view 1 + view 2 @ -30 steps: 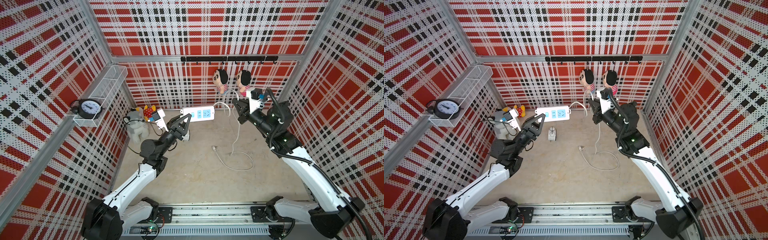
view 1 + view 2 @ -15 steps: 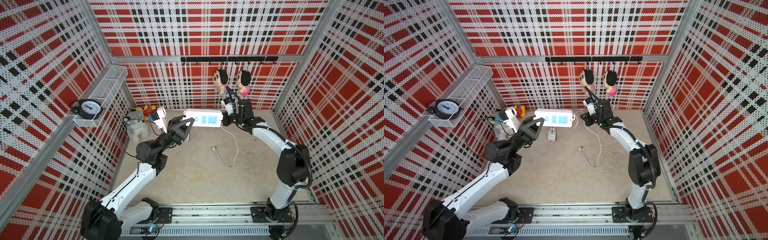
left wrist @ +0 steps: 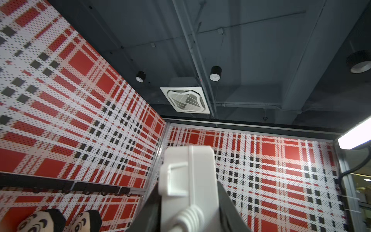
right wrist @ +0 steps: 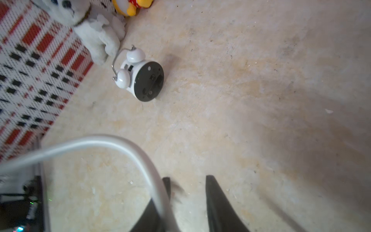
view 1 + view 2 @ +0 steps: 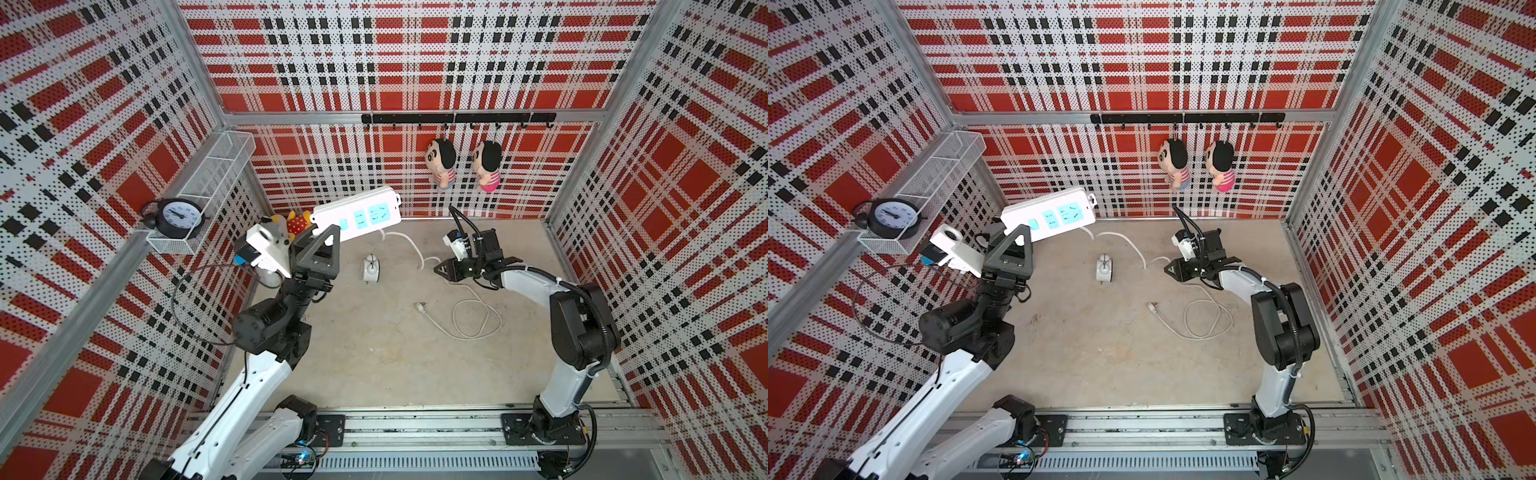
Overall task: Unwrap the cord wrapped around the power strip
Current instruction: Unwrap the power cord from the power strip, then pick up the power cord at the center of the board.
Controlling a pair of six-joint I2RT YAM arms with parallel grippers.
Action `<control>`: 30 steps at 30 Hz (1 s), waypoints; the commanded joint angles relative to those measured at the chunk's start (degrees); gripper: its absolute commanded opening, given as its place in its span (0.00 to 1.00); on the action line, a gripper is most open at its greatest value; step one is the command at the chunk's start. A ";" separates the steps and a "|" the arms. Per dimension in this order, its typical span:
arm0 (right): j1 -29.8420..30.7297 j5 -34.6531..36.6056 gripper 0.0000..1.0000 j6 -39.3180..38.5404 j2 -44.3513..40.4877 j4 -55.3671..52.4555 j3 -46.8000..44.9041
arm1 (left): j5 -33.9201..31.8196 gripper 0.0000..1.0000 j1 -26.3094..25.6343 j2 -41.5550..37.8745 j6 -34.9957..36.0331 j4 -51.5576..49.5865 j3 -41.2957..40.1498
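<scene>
My left gripper (image 5: 325,248) is shut on one end of the power strip (image 5: 358,213), holding it tilted above the floor, blue sockets up. In the left wrist view the strip's white end (image 3: 188,176) fills the space between the jaws. The white cord (image 5: 409,245) drops from the strip and trails over the floor past my right gripper (image 5: 441,270). It lies in loose loops (image 5: 1204,320) and ends in the plug (image 5: 419,306). The right gripper (image 4: 187,178) is open. The cord (image 4: 112,141) crosses in front of one finger, not pinched. No turns show around the strip.
A small white alarm clock (image 5: 371,269) stands on the floor between the arms. Plush toys (image 5: 297,220) sit in the back left corner. Two dolls (image 5: 442,164) hang from the back rail. A black clock (image 5: 176,216) sits in the wire basket on the left wall.
The right gripper has opened and let go of the cord, moving down and away from the strip's end. The left gripper has raised and tilted the strip.
</scene>
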 commanded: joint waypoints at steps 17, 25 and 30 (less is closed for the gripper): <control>15.49 28.50 0.80 0.48 -38.01 -3.59 -25.62 | -5.33 0.00 0.21 5.69 -1.96 -8.92 1.89; 25.89 34.24 0.79 0.63 -29.81 -3.44 -27.93 | -6.48 0.00 0.21 6.80 -1.87 -8.96 2.98; 26.53 33.86 0.72 0.40 -20.14 -1.77 -26.26 | -7.70 0.00 0.82 6.67 -2.81 -9.75 3.15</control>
